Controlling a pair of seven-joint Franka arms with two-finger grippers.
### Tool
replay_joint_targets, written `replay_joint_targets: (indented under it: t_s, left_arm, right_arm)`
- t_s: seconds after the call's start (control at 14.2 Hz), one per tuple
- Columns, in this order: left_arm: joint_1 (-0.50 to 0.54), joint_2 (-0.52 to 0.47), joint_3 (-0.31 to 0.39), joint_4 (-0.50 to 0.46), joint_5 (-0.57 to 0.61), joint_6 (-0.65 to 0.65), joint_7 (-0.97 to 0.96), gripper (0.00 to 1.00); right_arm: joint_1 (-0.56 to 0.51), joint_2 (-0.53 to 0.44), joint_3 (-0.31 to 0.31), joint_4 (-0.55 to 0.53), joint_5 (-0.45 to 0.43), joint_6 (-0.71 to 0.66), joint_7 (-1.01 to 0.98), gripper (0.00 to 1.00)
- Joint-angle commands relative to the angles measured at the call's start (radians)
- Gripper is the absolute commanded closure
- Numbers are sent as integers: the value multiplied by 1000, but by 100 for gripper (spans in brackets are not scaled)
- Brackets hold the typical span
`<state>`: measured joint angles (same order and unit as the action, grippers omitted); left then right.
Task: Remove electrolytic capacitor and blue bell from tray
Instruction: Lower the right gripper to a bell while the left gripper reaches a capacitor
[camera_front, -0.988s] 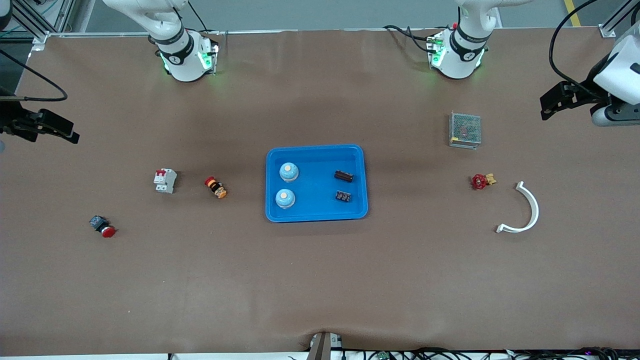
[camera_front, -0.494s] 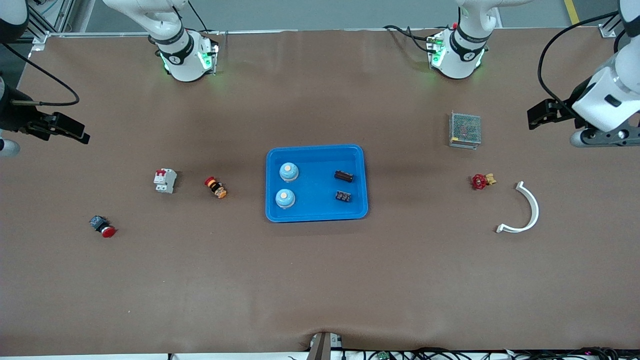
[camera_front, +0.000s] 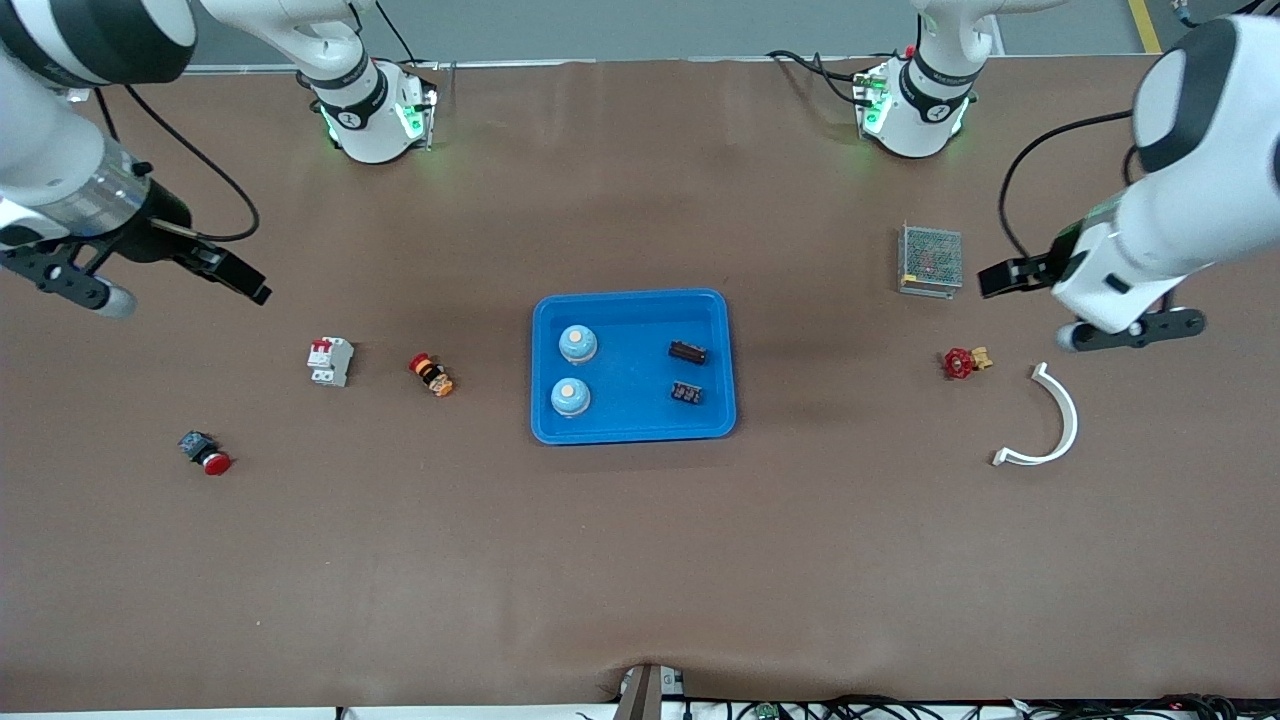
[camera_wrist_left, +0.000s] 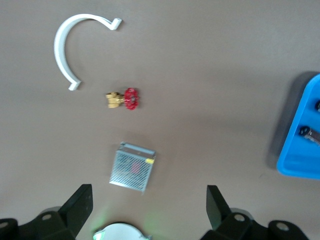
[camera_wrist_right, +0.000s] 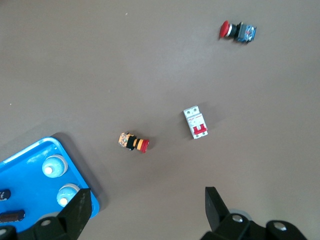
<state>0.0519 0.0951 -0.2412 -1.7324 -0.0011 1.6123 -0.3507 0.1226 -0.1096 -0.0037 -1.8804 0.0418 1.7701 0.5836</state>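
Two pale blue bells (camera_front: 578, 343) (camera_front: 570, 397) and two black capacitors (camera_front: 687, 351) (camera_front: 686, 393) lie in the blue tray (camera_front: 632, 300) at mid-table. The right wrist view shows a bell (camera_wrist_right: 54, 166) and a capacitor (camera_wrist_right: 11, 216) in the tray (camera_wrist_right: 75, 170). The left wrist view catches a capacitor (camera_wrist_left: 310, 134) at the tray's rim (camera_wrist_left: 295, 150). My left gripper (camera_front: 1130, 328) (camera_wrist_left: 148, 200) hangs open and empty, high over the table near the mesh box. My right gripper (camera_front: 70, 285) (camera_wrist_right: 146, 200) hangs open and empty, high over the right arm's end.
At the left arm's end lie a metal mesh box (camera_front: 930, 260), a red-handled valve (camera_front: 962, 361) and a curved white piece (camera_front: 1050, 420). At the right arm's end lie a white breaker (camera_front: 330, 361), an orange-and-red button (camera_front: 431, 375) and a red push button (camera_front: 206, 453).
Both arms have swung in from the table's ends toward the tray. Both grippers stay open. Nothing on the table has moved.
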Motion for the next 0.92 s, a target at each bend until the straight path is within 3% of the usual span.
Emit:
replay_joint_targets:
  t_s: [0.0, 0.14, 0.35, 0.64, 0.85]
  left_arm:
    - [-4, 3, -48, -87, -30, 121, -115, 0]
    - [-6, 38, -93, -125, -30, 207, -232, 0]
    - [-15, 92, -164, -165, -28, 316, -390, 9]
    - [-116, 207, -175, -170, -16, 475, -626, 15]
    - [-174, 265, -173, -168, -14, 558, -763, 15]
  right_arm:
    - [15, -28, -9, -55, 9, 32, 56, 0]
    - [15, -28, -9, -65, 12, 38, 79, 0]
    - [58, -21, -9, -60, 46, 101, 247, 0]
    - [178, 73, -6, -28, -111, 143, 578, 0]
    - [229, 146, -6, -20, -100, 190, 778, 0]
